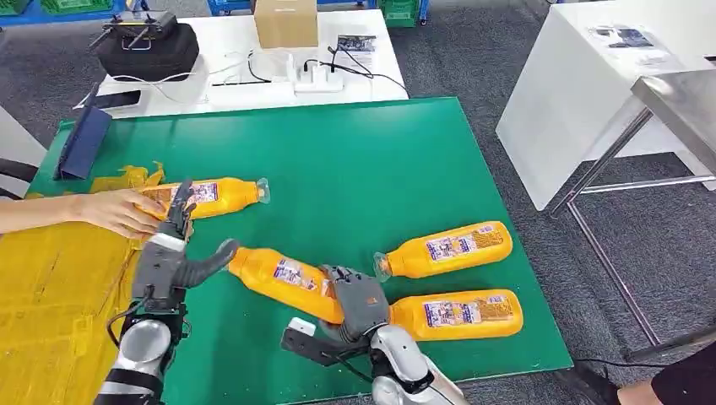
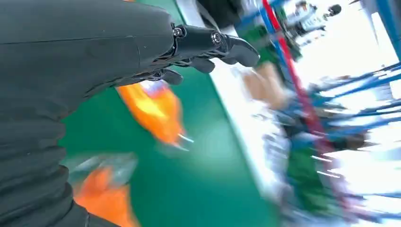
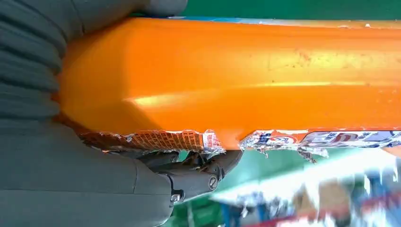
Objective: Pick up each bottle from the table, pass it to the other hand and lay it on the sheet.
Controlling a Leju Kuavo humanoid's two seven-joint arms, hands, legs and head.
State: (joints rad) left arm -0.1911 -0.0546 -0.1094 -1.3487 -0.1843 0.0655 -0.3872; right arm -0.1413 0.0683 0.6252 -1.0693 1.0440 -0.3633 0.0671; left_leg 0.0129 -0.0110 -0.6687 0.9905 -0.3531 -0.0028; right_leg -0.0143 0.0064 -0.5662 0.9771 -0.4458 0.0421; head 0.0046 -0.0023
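Head view has the right hand (image 1: 361, 302) wrapped around the base end of an orange bottle (image 1: 283, 278), whose neck end points toward the left hand (image 1: 173, 257). That left hand holds nothing, its fingers spread and raised, the thumb stretched out toward the held bottle's neck and very near it. Just beyond the left hand's fingertips a second bottle (image 1: 211, 197) lies on the green mat (image 1: 355, 160), with a person's hand (image 1: 122, 211) resting on its near end beside the yellow sheet (image 1: 51, 295). Two more bottles lie on the mat on the far side of the right hand: one (image 1: 447, 249) just past its fingers, the other (image 1: 460, 314) close against its wrist side. Right wrist view shows the fingers (image 3: 208, 165) curled under the orange bottle's torn label.
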